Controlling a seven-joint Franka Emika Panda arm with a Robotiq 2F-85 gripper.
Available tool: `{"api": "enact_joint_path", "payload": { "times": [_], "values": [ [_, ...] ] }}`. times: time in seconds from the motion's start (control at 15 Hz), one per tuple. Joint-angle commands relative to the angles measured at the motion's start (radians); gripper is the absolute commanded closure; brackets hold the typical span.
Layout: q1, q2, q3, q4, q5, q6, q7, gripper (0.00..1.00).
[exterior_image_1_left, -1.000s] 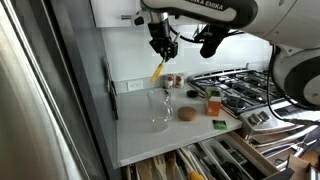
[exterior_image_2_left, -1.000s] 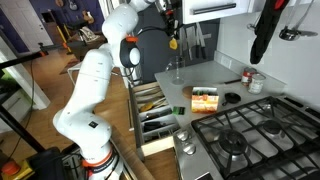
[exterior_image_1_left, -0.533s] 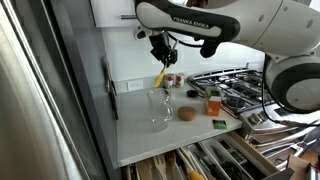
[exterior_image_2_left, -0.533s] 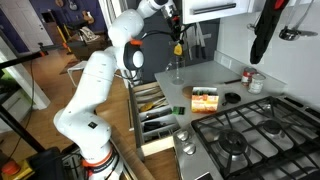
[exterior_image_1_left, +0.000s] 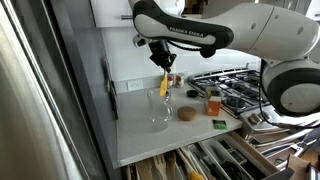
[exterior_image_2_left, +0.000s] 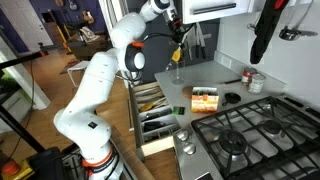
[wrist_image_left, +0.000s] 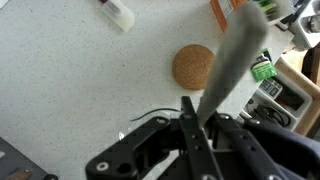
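My gripper (exterior_image_1_left: 162, 64) is shut on a long thin utensil whose yellow end (exterior_image_1_left: 164, 87) hangs straight down. That end is just above the mouth of a clear glass (exterior_image_1_left: 159, 110) standing on the white counter (exterior_image_1_left: 140, 140). In both exterior views the utensil (exterior_image_2_left: 176, 55) is over the glass (exterior_image_2_left: 175, 72). In the wrist view the utensil (wrist_image_left: 232, 55) shows as a blurred grey strip running out from between the fingers (wrist_image_left: 200, 118). The glass is hidden there.
A round cork disc (exterior_image_1_left: 187, 114) (wrist_image_left: 193, 66) lies to the right of the glass. An orange box (exterior_image_1_left: 213, 101) and a small green item (exterior_image_1_left: 219, 124) stand near the gas stove (exterior_image_1_left: 240, 85). A drawer stands open below the counter. The box (exterior_image_2_left: 205, 98) lies by the hob.
The gripper has moved down and slightly sideways with the utensil. The yellow end has dropped from well above the glass to just over its mouth.
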Motion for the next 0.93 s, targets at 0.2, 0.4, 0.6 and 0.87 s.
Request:
{"api": "enact_joint_path", "payload": {
  "times": [0.2, 0.4, 0.6, 0.87],
  "values": [
    [0.004, -0.040, -0.003, -0.016, 0.000, 0.011, -0.058, 0.32],
    [0.004, -0.064, -0.004, -0.019, 0.004, -0.013, -0.049, 0.08],
    [-0.011, -0.109, 0.010, -0.026, 0.045, -0.100, -0.002, 0.00],
    [-0.056, -0.178, 0.050, -0.027, 0.144, -0.304, 0.080, 0.00]
  ]
}}
